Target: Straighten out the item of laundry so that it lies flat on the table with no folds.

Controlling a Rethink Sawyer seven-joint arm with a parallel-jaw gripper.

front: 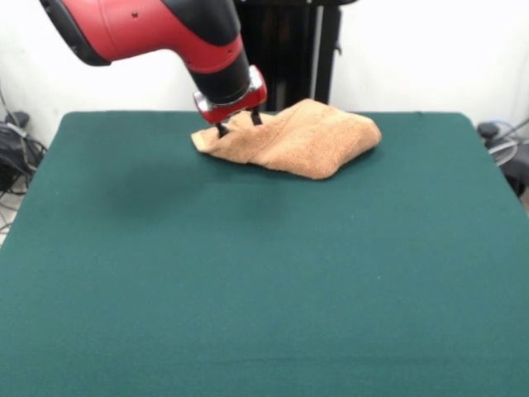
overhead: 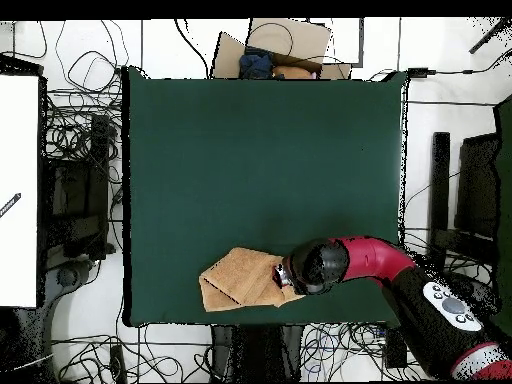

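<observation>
The item of laundry (front: 302, 139) is a light orange-tan towel lying folded and bunched near the far edge of the green table (front: 248, 273). In the overhead view the towel (overhead: 238, 281) sits close to the table's (overhead: 260, 160) bottom edge, left of centre. My gripper (front: 239, 124) is down at the towel's left end, with its two black fingers (front: 221, 130) apart and their tips touching the cloth. From above, the gripper (overhead: 284, 272) is mostly covered by the red and black arm at the towel's right end.
Tangled cables and dark equipment (overhead: 75, 190) lie beside the table. A cardboard box (overhead: 270, 50) stands past the table's top edge in the overhead view. A black post (front: 285, 50) rises behind the towel.
</observation>
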